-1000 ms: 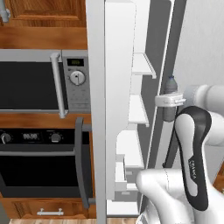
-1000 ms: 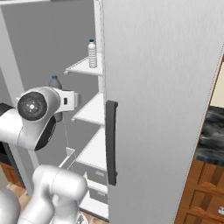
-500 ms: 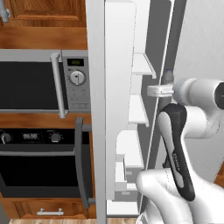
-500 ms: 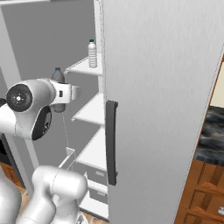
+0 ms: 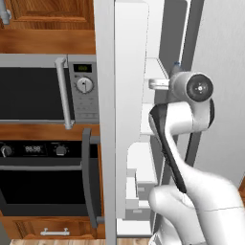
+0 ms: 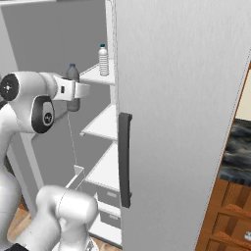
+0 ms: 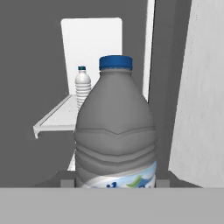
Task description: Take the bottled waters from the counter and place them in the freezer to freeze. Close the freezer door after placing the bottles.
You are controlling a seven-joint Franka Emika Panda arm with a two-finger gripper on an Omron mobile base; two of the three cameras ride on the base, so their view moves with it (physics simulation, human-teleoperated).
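My gripper (image 6: 73, 91) is shut on a bottled water (image 6: 72, 83) with a blue cap, held upright inside the open freezer (image 6: 49, 39), just left of its upper white shelf (image 6: 93, 74). In the hand view this bottle (image 7: 114, 131) stands between my fingertips (image 7: 66, 183). A second bottled water (image 6: 103, 60) stands upright on that shelf, seen farther back in the hand view (image 7: 82, 87). The freezer door (image 5: 129, 95) stands open at the left, its white bins facing in. A strip of the counter (image 6: 238, 142) shows at the far right.
A silver microwave (image 5: 43, 86) and a black wall oven (image 5: 43, 182) sit left of the open door. The closed grey fridge door with a black handle (image 6: 125, 162) walls off the right. Lower shelves and white bins (image 6: 100, 188) lie below the gripper.
The arm has swung the held bottle right and slightly up, closer to the upper shelf. The grip stays the same and the shelf bottle has not moved.
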